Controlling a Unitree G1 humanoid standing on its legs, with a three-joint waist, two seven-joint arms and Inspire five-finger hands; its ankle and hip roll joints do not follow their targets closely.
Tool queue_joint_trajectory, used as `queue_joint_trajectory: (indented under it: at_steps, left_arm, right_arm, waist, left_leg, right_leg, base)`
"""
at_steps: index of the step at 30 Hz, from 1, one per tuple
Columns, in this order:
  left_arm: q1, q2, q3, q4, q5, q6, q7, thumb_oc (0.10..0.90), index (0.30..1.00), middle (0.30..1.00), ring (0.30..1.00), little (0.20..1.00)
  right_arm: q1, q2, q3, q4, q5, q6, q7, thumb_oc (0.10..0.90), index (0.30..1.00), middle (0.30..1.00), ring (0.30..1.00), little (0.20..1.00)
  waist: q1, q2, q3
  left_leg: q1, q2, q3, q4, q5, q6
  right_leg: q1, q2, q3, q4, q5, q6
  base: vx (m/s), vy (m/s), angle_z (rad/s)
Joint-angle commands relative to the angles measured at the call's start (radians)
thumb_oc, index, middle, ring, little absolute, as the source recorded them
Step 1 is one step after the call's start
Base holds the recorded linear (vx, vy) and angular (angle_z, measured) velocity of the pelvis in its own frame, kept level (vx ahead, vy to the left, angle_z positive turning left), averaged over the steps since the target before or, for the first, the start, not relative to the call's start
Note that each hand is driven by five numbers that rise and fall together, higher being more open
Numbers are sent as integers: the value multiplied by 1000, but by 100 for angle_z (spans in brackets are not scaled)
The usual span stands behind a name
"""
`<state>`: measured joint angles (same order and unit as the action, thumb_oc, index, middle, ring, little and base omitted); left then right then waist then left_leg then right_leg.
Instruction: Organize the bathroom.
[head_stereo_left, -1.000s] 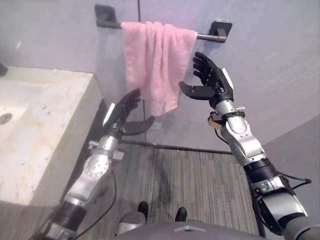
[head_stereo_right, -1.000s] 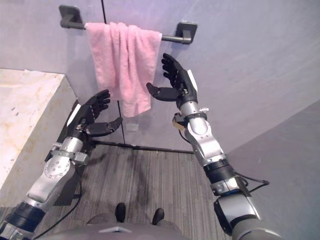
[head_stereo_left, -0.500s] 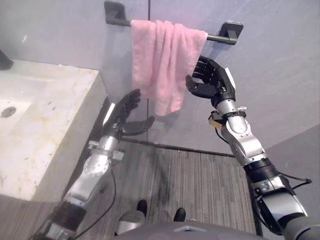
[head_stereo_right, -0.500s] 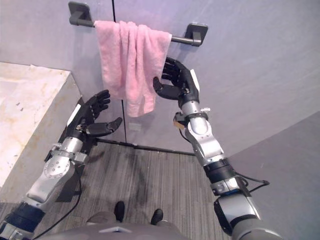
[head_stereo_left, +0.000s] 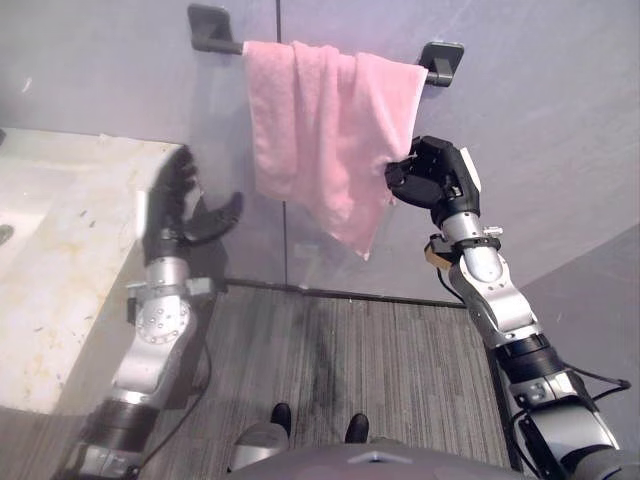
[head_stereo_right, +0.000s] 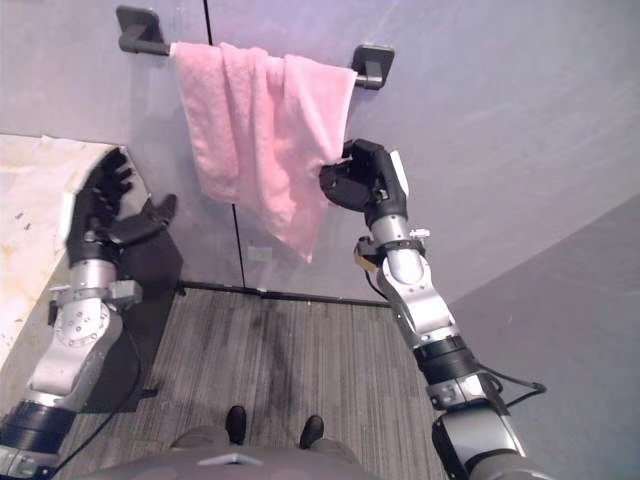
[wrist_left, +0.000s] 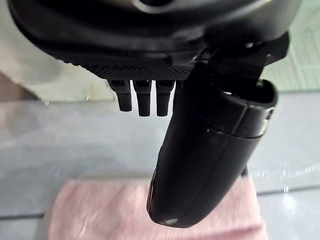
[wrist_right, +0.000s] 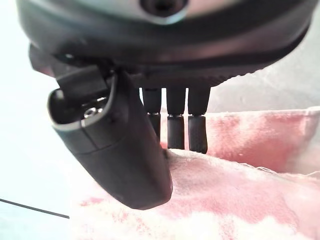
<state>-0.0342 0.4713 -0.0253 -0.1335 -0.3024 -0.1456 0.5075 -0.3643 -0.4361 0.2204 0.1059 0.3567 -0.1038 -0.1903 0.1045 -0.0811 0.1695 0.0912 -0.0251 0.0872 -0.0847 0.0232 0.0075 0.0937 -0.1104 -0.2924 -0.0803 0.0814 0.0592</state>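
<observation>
Towel (head_stereo_left: 325, 130) hung over the bar (head_stereo_left: 215, 30); right hand (head_stereo_left: 432, 180) pinched its edge, left hand (head_stereo_left: 180, 205) spread open beside the counter (head_stereo_left: 70, 250).

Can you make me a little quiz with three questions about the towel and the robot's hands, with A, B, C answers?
1. Where is the towel?
A. in the sink
B. over the bar
C. on the floor

2. What colour is the towel?
A. pink
B. blue
C. white

3. What is the right hand doing?
A. pointing at the floor
B. resting on the sink
C. pinching the towel's edge

Answers:
1. B, it hangs over the dark bar on the wall.
2. A, it is pink all over.
3. C, its fingers and thumb are curled on the cloth, while the left hand is open by the counter.
</observation>
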Motion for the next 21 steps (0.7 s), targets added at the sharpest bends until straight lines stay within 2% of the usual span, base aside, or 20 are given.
queue_joint_trajectory:
  at_steps: [1, 3, 6, 8, 11, 14, 19, 21]
  left_arm:
    - [-136, -2, -23, -124, 83, -59, 11, 800, 900, 900, 900, 900]
    - [-164, -9, -46, -124, 59, -48, -66, 800, 900, 900, 900, 900]
    - [-192, -10, -74, -123, 69, -14, -121, 800, 900, 900, 900, 900]
    - [-220, -4, -94, -103, 10, 7, -199, 800, 900, 900, 900, 900]
    - [-266, 3, -124, -66, -28, 33, -256, 800, 900, 900, 900, 900]
    - [-342, 28, -150, -3, -37, 74, -228, 800, 900, 900, 900, 900]
    - [-416, 63, -145, 95, -1, 95, -161, 800, 900, 900, 900, 900]
    - [-426, 77, -129, 131, 30, 78, -114, 800, 900, 900, 900, 900]
  right_arm:
    - [-71, -14, -25, -92, -39, -106, 4, 400, 300, 300, 300, 300]
    - [-74, -9, -11, -90, -44, -105, 18, 400, 300, 300, 300, 300]
    - [-77, -8, 1, -88, -41, -106, 38, 400, 300, 300, 300, 300]
    - [-80, -11, 10, -88, -34, -103, 57, 400, 300, 300, 300, 300]
    - [-89, -5, 25, -73, -29, -108, 75, 400, 300, 300, 300, 300]
    - [-109, 11, 53, -39, -31, -117, 96, 400, 300, 300, 300, 300]
    - [-124, 23, 84, -25, -33, -115, 114, 400, 300, 300, 300, 300]
    - [-122, 21, 91, -30, -36, -112, 115, 400, 300, 300, 300, 300]
  waist:
    - [6, 23, -129]
    - [-2, 25, -133]
    - [-11, 29, -138]
    - [-22, 34, -143]
    - [-36, 42, -148]
    - [-53, 52, -155]
    - [-72, 61, -165]
    - [-77, 62, -170]
  left_leg:
    - [19, 30, 45, -3, -50, -11]
    - [21, 30, 49, -3, -52, -11]
    - [23, 31, 52, -3, -52, -12]
    - [25, 31, 59, -3, -53, -11]
    - [28, 30, 66, -3, -54, -10]
    - [33, 30, 75, -3, -55, -11]
    - [33, 32, 89, -3, -55, -15]
    - [34, 32, 96, -3, -55, -16]
  right_leg:
    - [5, -121, -54, 52, 61, 105]
    - [7, -117, -50, 50, 53, 105]
    - [6, -113, -43, 47, 46, 105]
    - [3, -110, -35, 47, 43, 107]
    - [0, -109, -26, 45, 41, 108]
    - [-1, -104, -15, 40, 32, 108]
    - [4, -95, -7, 19, 26, 111]
    - [6, -92, -6, 12, 25, 111]
  base:
    - [0, 0, 0]
    - [0, 0, 0]
    - [0, 3, -1]
    - [3, 20, -10]
    - [3, 29, -9]
    - [6, 27, -7]
    - [11, 10, -13]
    - [20, 8, -7]
